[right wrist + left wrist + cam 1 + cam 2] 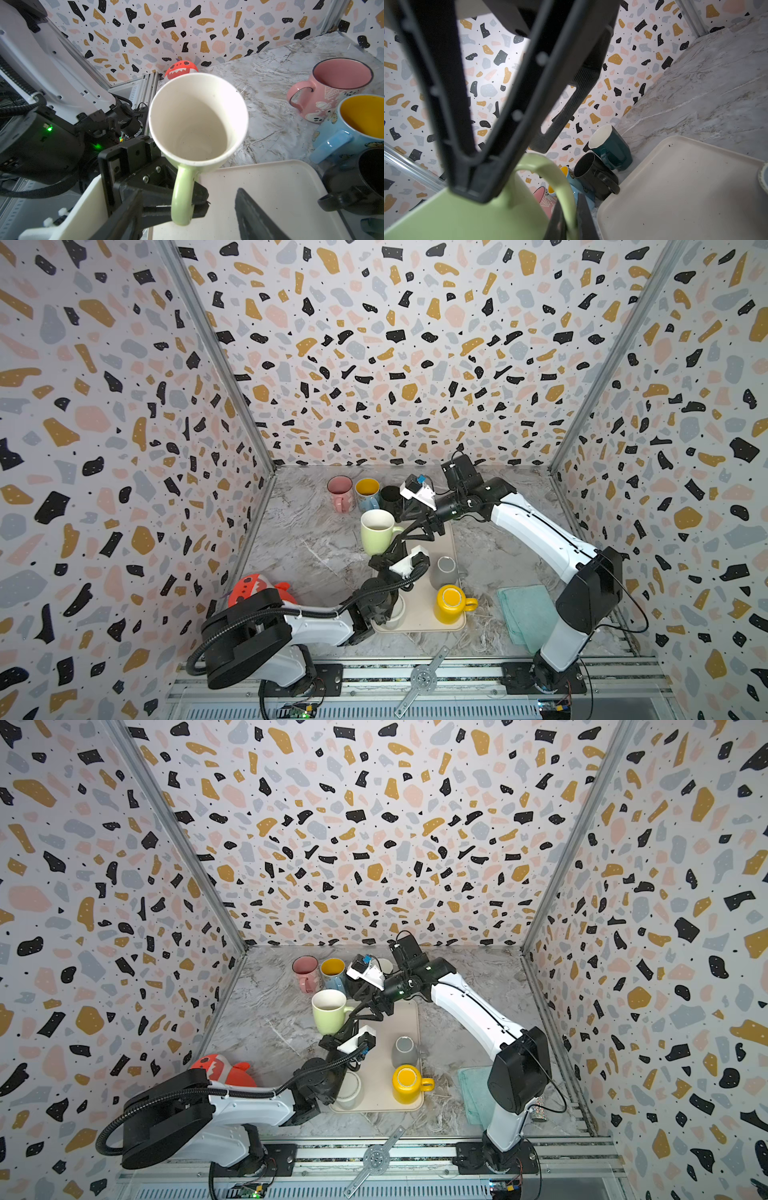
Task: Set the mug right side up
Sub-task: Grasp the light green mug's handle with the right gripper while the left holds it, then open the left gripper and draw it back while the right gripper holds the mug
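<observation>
Green mug (pixel 376 531), mouth up, handle at 3 o'clock clenched in the left gripper (pixel 196 200); the right gripper (pixel 409 531), jaws apart and grasping nothing, flanks the same handle.

Light green mug (pixel 377 531): upright, mouth up, at far left corner of beige tray (pixel 419 614). Left gripper (pixel 395 549) and right gripper (pixel 405 531): both at mug handle. On tray: grey cup (pixel 445 571), yellow mug (pixel 451 602). Behind, in a row: pink mug (pixel 340 492), blue mug (pixel 368 493), black mug (pixel 391 497).
</observation>
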Robot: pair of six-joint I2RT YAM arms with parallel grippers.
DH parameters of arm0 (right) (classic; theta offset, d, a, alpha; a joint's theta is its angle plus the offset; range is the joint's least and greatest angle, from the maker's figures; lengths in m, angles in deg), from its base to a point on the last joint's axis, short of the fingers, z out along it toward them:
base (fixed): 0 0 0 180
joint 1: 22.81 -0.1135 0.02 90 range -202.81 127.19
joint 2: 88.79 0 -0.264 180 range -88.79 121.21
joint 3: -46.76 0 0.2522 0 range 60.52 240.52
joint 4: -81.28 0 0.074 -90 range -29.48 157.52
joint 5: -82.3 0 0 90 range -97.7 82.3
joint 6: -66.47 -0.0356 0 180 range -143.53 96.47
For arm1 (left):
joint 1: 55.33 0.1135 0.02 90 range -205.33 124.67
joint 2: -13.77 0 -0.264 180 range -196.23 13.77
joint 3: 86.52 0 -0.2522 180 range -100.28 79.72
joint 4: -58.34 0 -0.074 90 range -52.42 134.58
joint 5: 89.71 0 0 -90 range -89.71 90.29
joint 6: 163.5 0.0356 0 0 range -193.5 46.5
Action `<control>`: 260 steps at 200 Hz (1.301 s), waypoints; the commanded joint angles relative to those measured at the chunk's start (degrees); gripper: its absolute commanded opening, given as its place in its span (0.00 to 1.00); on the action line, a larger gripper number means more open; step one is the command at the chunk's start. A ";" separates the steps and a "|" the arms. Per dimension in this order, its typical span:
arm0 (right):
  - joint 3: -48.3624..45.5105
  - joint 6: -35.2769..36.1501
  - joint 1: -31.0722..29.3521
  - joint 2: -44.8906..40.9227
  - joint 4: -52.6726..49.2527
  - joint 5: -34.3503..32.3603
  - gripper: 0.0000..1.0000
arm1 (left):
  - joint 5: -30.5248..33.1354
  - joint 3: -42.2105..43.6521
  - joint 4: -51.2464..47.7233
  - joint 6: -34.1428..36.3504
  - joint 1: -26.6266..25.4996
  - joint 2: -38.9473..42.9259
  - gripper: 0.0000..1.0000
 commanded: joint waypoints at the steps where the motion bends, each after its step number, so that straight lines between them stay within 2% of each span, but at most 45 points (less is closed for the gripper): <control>1: 1.24 0.39 -0.60 -0.07 -2.34 -0.12 0.68 | -0.64 -2.18 5.82 1.49 -0.49 1.27 0.00; 29: 1.26 -1.26 -1.21 0.82 -1.86 -1.25 0.60 | -0.62 -2.21 5.55 1.88 -0.83 1.63 0.00; 108: 1.35 -3.00 -1.89 2.24 -1.69 -1.63 0.48 | 0.09 -2.20 6.07 3.15 -1.53 1.24 0.00; 156: 1.44 -3.96 -1.85 3.06 -1.36 -1.66 0.36 | 0.17 -2.24 6.16 3.77 -1.69 1.23 0.00; 185: 1.53 -4.54 -1.86 3.62 -1.37 -1.55 0.17 | 0.89 -2.46 6.16 3.71 -1.68 1.04 0.00; 199: 1.44 -4.84 -1.88 3.74 -1.30 -1.76 0.00 | 1.74 -2.99 5.71 3.51 -1.63 0.83 0.00; 238: 0.65 -5.04 -1.89 3.54 -1.00 -1.94 0.00 | 2.69 -3.56 5.12 3.36 -1.68 0.64 0.00; 260: -0.77 -5.76 -1.90 2.64 0.55 -1.92 0.00 | 5.37 -5.08 3.19 2.61 -1.63 0.45 0.00</control>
